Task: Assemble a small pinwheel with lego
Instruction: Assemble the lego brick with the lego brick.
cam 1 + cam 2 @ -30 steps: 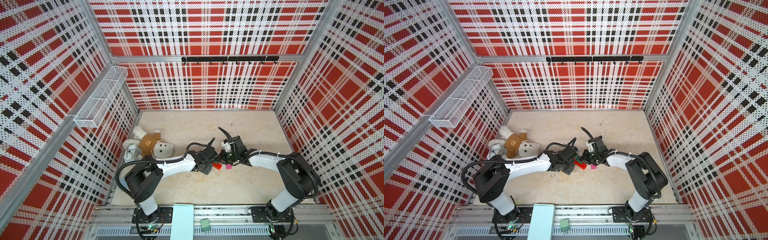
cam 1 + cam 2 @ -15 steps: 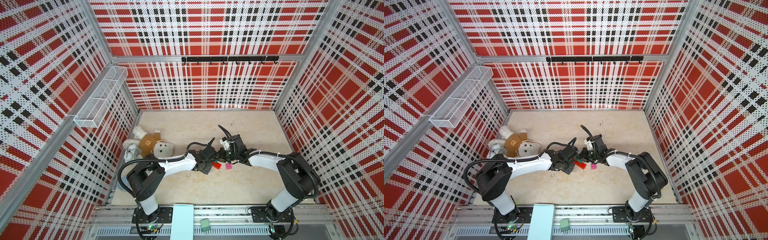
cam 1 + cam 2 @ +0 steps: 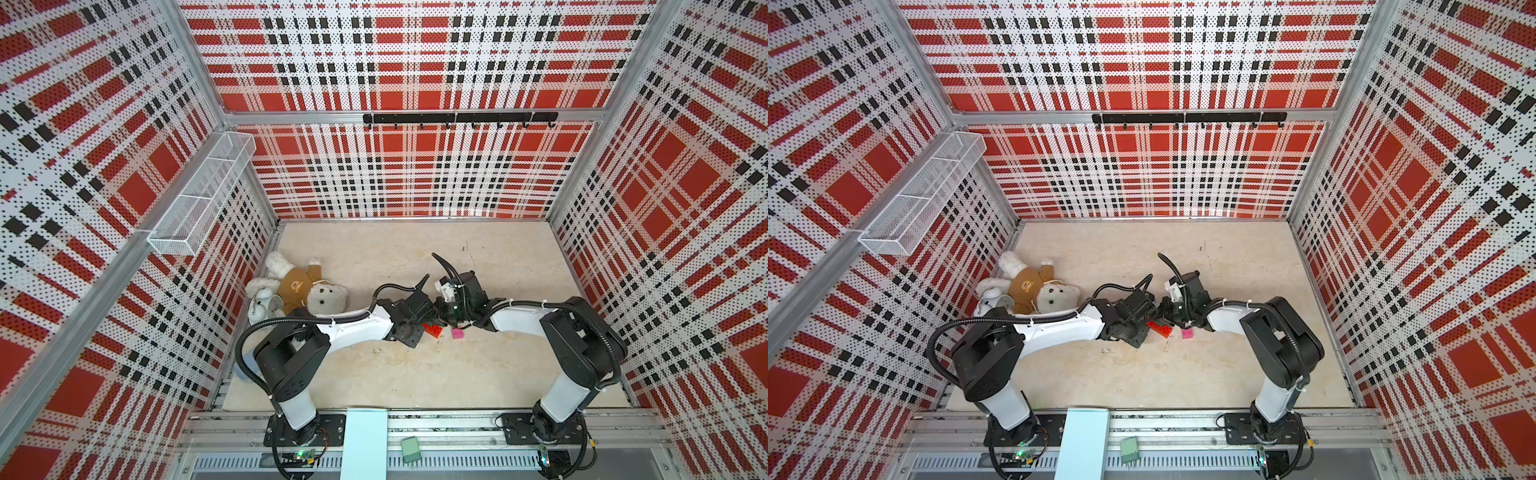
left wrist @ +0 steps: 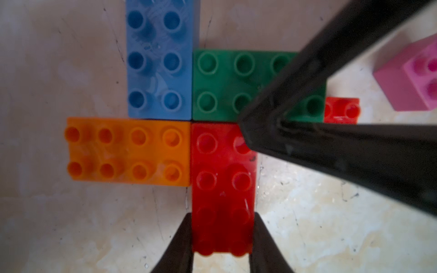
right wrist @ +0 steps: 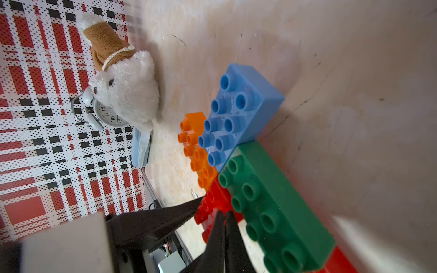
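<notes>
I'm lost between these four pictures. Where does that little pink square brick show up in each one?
Both top views: the pink square brick sits mid-picture, just right of the red bit of the pinwheel that shows.
Left wrist: the brick stands apart from the pinwheel, beyond its green arm.
Right wrist: not in it; the pinwheel shows.
Shared landmark: the pinwheel.

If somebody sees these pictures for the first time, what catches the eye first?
The cross of bricks in the middle of the table stands out: blue, green, orange and red arms, with the left gripper clamped on the red arm and the right gripper pointing at its centre. A pink brick lies apart beside it. Red plaid walls surround all; a teddy bear lies by the left one.
</notes>
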